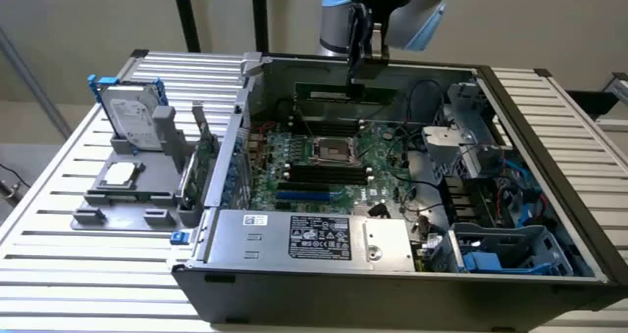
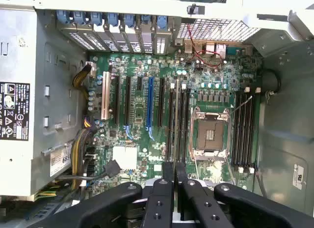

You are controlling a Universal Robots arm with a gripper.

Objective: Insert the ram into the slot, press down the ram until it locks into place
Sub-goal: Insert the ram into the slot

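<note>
The open case [image 1: 549,164] sits on the bench, and the black slots [image 2: 180,120] beside the processor socket are all empty. Above the case's far edge the gripper [image 1: 354,81] is clamped on the ram [image 1: 345,92], which is not yet seated. The power supply's label [image 1: 319,239] is too small to read.

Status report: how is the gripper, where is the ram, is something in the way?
Gripper shut on ram, high over motherboard. Black slots empty, ram not inserted. Nothing blocking seen.

Slatted metal table [image 1: 88,274] — beige wall [image 1: 79,9] behind
</note>
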